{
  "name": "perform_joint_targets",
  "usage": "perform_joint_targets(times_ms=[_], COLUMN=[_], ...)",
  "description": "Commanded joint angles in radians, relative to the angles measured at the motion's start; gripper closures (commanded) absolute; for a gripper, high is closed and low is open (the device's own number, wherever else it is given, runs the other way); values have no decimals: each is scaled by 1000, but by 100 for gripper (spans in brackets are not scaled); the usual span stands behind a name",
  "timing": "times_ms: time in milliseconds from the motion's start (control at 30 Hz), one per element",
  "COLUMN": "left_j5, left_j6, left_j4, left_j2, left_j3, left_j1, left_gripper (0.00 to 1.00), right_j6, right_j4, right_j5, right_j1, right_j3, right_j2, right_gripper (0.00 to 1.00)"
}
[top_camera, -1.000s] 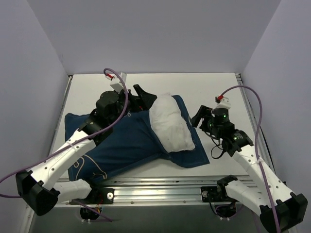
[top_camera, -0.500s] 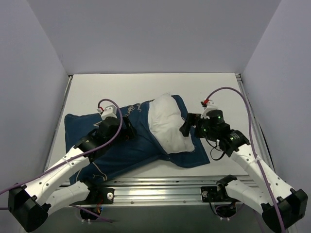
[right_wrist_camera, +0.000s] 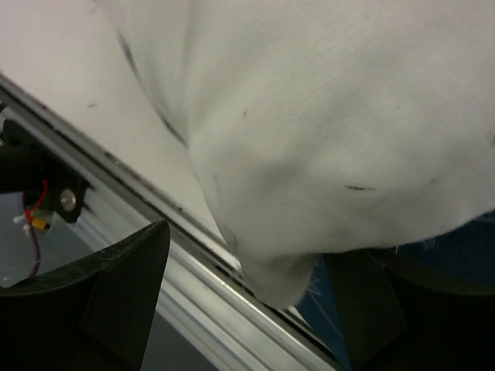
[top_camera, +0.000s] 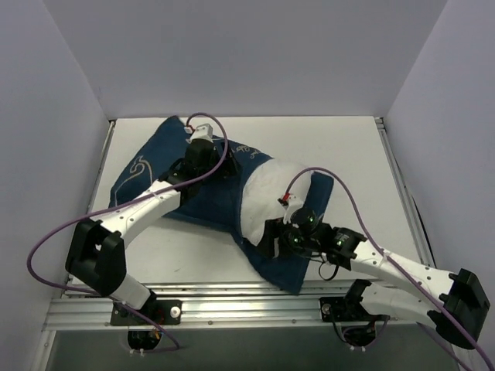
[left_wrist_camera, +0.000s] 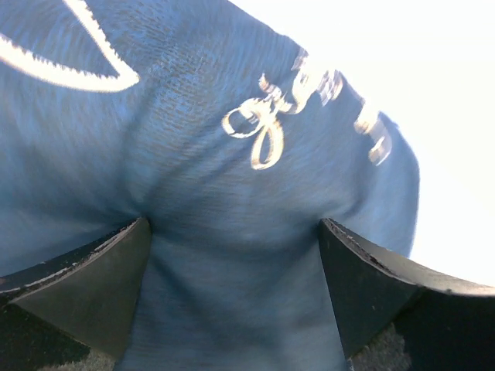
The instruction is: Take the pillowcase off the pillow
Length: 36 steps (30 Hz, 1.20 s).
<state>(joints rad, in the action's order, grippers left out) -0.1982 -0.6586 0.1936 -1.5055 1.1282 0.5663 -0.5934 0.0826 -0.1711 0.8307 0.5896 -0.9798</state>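
Fingers (left_wrist_camera: 85,286) of the left gripper (top_camera: 203,160) stand wide apart on either side of the dark navy printed fabric pillowcase (top_camera: 205,202) — not clamped on it. Those of the right gripper (right_wrist_camera: 247,246) stand apart around the near corner of the plump white stuffed pillow (top_camera: 267,197), and a gap shows on one side, so nothing is pinched there. The pillow lies mid-table. Its near end is bare and close to the aluminium rail (right_wrist_camera: 155,255). Its far end sits inside the cover, which runs off toward the far left of the white table (top_camera: 348,147).

To do this step well, I judge the right jaws should close on the pillow corner alone — no navy cloth — and anchor it. The left should then draw the cover straight off along the pillow's length, low and steady.

How much pillow remains inside the cover is hidden. The left wrist view is blurred, and the top view hides both sets of fingertips.
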Motion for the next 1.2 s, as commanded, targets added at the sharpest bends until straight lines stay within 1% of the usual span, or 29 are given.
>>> perform_joint_targets(times_ms=[0, 33, 100, 133, 233, 267, 333, 367, 433, 467, 500, 567, 633, 667, 700, 733, 767, 800, 833, 867, 967, 1100, 1167], left_j5=[172, 186, 186, 183, 140, 110, 76, 41, 17, 8, -1, 9, 26, 31, 29, 22, 16, 13, -7, -15, -38, -37, -27], left_j6=[56, 62, 79, 80, 85, 85, 85, 79, 73, 57, 51, 30, 17, 1, -6, -10, -18, -27, -32, -41, -74, -105, -118], left_j4=[-170, -219, -240, -247, -232, -224, -195, -156, -113, -96, -79, -43, -10, 4, 23, 50, 62, 72, 87, 93, 119, 130, 130], left_j2=[-61, -61, -27, -6, 112, 189, 273, 362, 450, 532, 568, 664, 736, 755, 772, 801, 818, 830, 855, 866, 892, 912, 927], left_j3=[94, 100, 87, 52, -30, -97, -171, -238, -304, -333, -387, -433, -494, -511, -539, -553, -567, -579, -603, -613, -640, -679, -700], left_j1=[10, 10, 10, 12, 12, 14, 17, 20, 23, 24, 26, 29, 32, 32, 33, 33, 33, 32, 32, 32, 30, 30, 30], left_gripper=[3, 3, 3, 3, 3, 3, 3, 3, 3, 3, 3, 3, 3, 3, 3, 4, 4, 4, 4, 4, 4, 4, 5], right_j6=[-123, -134, -126, -121, -129, -144, -149, -151, -152, -160, -163, -177, -207, -221, -258, -278, -307, -342, -383, -399, -411, -428, -418], right_j4=[-144, -149, -118, -92, 32, 54, 88, 91, 92, 92, 92, 94, 101, 108, 135, 153, 181, 240, 265, 287, 298, 292, 277], right_j5=[77, 117, 163, 253, 381, 445, 491, 519, 538, 556, 561, 582, 639, 662, 717, 749, 787, 823, 875, 890, 895, 917, 907], right_j1=[140, 163, 200, 220, 229, 231, 234, 242, 254, 274, 287, 321, 393, 419, 474, 501, 525, 565, 579, 590, 607, 599, 573], right_j3=[-7, -1, 39, 58, 125, 136, 162, 167, 182, 190, 199, 229, 265, 280, 298, 343, 366, 392, 416, 459, 503, 541, 549], right_j2=[-20, -34, -74, -85, -100, -91, -79, -68, -62, -68, -75, -111, -149, -201, -230, -264, -333, -368, -405, -471, -560, -623, -657], right_gripper=[26, 26, 25, 25, 24, 23, 19, 18, 14, 13, 11, 8, 5, 4, 4, 2, 1, 0, 0, 0, 0, 0, 0])
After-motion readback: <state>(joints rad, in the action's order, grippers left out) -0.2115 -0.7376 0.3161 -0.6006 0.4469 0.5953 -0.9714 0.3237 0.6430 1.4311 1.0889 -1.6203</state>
